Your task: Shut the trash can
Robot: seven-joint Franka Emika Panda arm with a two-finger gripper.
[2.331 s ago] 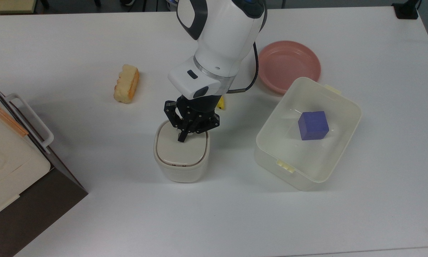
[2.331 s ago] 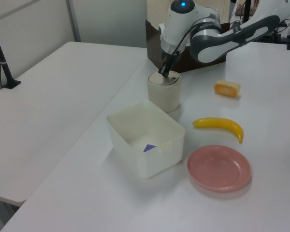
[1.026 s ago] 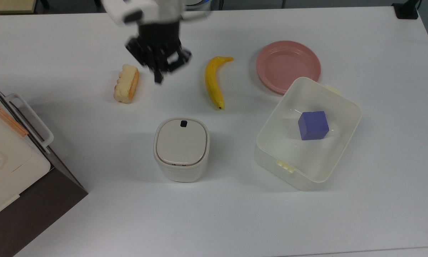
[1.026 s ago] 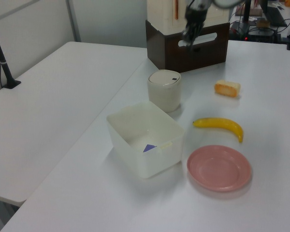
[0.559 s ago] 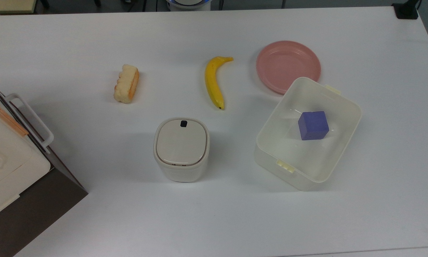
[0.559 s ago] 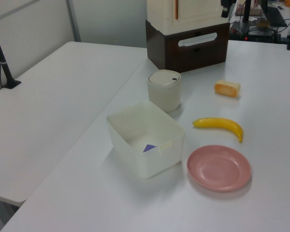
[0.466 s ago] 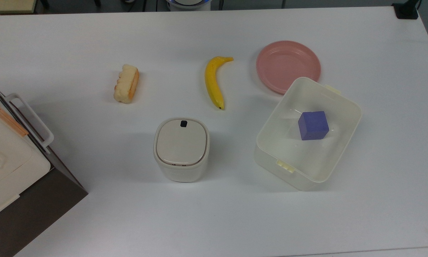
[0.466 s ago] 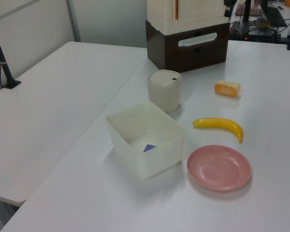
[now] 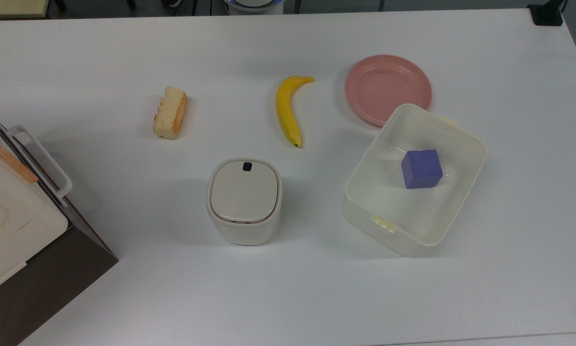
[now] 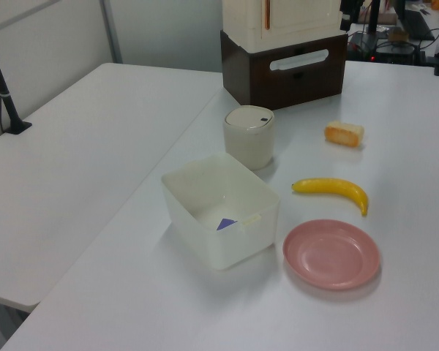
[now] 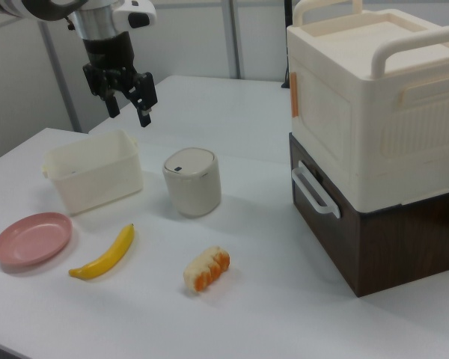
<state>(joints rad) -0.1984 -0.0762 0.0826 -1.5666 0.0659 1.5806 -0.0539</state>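
— Where is the trash can (image 9: 244, 201) sitting?

— I'm seeing it standing upright around the middle of the tabletop (image 9: 100, 57), a little toward the top view's lower edge, with its lid (image 9: 243, 192) lying flat and flush (so I'm judging the closing done). The dark button (image 9: 246, 166) is facing the banana (image 9: 286, 110).

— And the gripper (image 11: 132, 94)?

— In the right view I'm watching it hang high above the tub (image 11: 94, 179), well apart from the can, fingers spread wide apart and carrying nothing. I'm reading that as parked clear.

— Anything hard to see?

— I'm losing most of the purple block (image 10: 226, 224) behind the tub wall in the left view, and the big box (image 9: 9, 202) is running off the top view's left edge.
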